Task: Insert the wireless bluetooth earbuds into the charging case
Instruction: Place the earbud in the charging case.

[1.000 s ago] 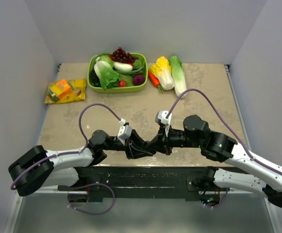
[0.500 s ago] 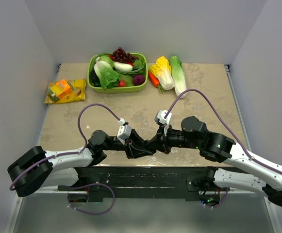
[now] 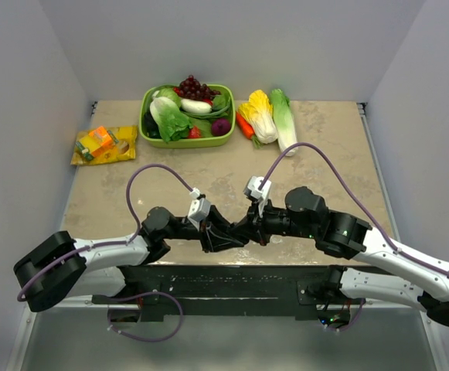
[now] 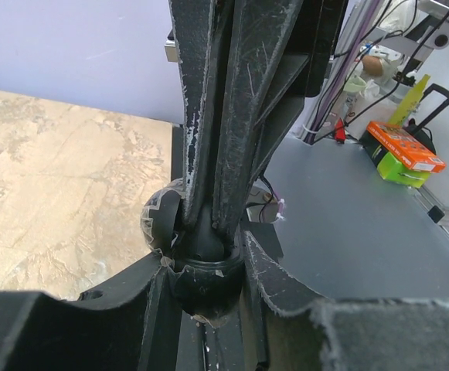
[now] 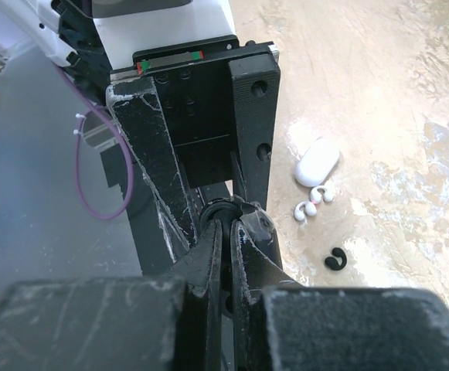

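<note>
**Fingers.** The right gripper (image 5: 228, 228) has its fingers (image 5: 209, 267) pressed together. Their tips are buried in the mouth of a round black charging case (image 4: 205, 297). I cannot tell whether a bud is pinched between them, because the tips hide it. The left gripper (image 4: 207, 259) is clamped across that case from both sides and holds it off the table. A pale, translucent part (image 4: 158, 220) beside the case is probably its opened lid.

**Task items.** In the right wrist view, three buds lie on the table (image 5: 409, 93) just beyond the grippers. Two white earbuds (image 5: 314, 203) touch or nearly touch each other, close to a white charging case (image 5: 318, 162) that lies shut. One black earbud (image 5: 335, 260) lies apart from them, nearer the camera. I do not see a fourth bud.

**Handling (my judgement).**
- **Buds:** They look like hard, glossy, curled clips and are very light. They are likely to skid on the table or spring out of a tight pinch. I would grip one across its thicker bulb with the fingers closing slowly, not on the thin curved bridge.
- **Black case:** It is smooth and rounded, so it may turn in the left gripper's hold if I push off-centre.
- **White case:** It is a slick pebble, best gripped across its narrow width.

**Surroundings.** The top view shows the two grippers meeting tip to tip near the table's near edge. A green basket (image 3: 151, 135) of vegetables stands well apart at the far side.
</note>
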### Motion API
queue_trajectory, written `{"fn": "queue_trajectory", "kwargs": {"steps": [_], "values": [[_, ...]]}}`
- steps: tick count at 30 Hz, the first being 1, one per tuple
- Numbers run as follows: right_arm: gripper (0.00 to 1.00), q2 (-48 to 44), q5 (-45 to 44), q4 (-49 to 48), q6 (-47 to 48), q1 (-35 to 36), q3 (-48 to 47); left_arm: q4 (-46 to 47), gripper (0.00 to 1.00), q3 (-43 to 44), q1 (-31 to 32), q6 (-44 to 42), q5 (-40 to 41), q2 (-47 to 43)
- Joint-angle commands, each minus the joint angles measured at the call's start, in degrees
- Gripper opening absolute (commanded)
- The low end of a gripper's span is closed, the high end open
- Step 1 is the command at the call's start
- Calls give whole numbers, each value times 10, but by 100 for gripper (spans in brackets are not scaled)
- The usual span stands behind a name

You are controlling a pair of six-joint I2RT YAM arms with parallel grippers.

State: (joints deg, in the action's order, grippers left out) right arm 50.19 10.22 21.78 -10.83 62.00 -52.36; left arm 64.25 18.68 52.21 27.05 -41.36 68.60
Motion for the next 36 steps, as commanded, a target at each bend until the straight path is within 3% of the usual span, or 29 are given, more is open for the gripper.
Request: {"fn": "queue_trajectory", "kwargs": {"steps": [1, 6, 10, 17, 22, 27, 31, 36], "values": [[0, 8, -14, -10, 7, 10, 4, 72, 0, 35, 4, 6, -9, 6], [2, 8, -27, -7, 5, 14, 0, 76, 0, 33, 6, 7, -10, 11], [19, 8, -30, -6, 1, 14, -6, 78, 0, 32, 6, 7, -8, 11], [30, 11, -38, -9, -3, 14, -16, 83, 0, 29, 5, 7, -6, 14], [45, -5, -49, -10, -24, 15, -43, 98, 0, 22, 6, 10, -3, 24], [56, -34, -101, -4, -37, 13, -83, 125, 0, 15, 6, 17, 0, 39], [60, -58, -166, 12, -42, 13, -104, 133, 0, 13, 6, 18, -1, 43], [64, -114, -309, 8, -69, 13, -48, 134, 0, -1, 6, 19, 6, 26]]}}
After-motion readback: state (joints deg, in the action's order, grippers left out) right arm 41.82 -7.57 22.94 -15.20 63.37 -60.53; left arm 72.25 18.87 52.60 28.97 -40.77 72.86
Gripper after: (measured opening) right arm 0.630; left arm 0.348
